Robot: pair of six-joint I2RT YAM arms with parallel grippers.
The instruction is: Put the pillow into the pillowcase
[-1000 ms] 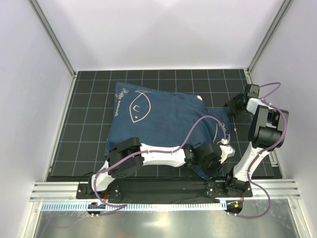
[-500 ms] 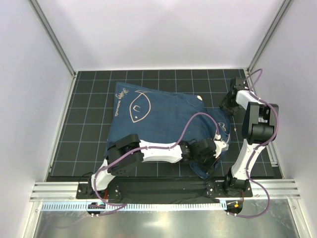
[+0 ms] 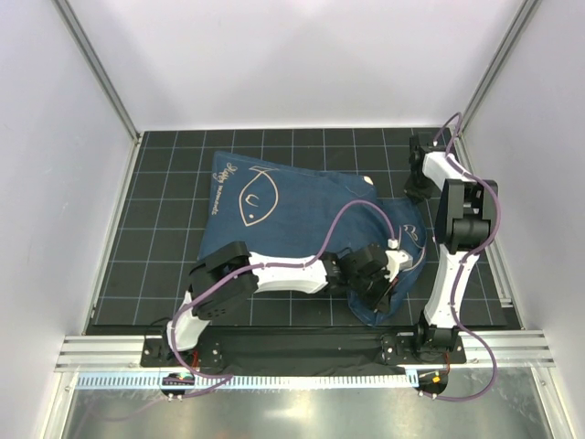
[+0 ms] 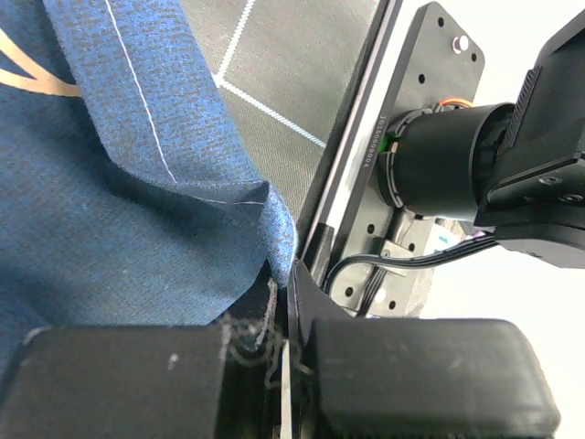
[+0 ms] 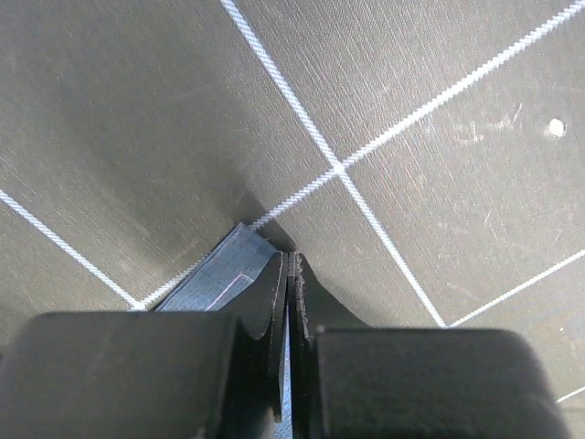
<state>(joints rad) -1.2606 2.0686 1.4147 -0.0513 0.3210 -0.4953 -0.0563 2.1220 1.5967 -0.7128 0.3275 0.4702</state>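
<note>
Bench [image 3: 164,274]: flat black mat with a white grid, underneath the pillowcase [image 3: 292,215].
Pillowcase: navy woven cloth with a fish line drawing, plump and rumpled, holding the pillow [image 3: 366,180].
Pillow: cream and soft, only a sliver showing at the pillowcase's far edge.
Left jaws: pinching the pillowcase's near-right hem.
Right jaws: pressed together on its far-right corner.

1. Here's the table [image 3: 164,274]: a black mat ruled with thin white grid lines.
2. Lying right on it is the navy pillowcase [image 3: 292,215], plump and rumpled, covering the middle and right of the mat.
3. The case's white fish drawing faces up at its far-left end.
4. Its near-right corner reaches the mat's near edge, and grid squares show to its left and along the far side.
</note>
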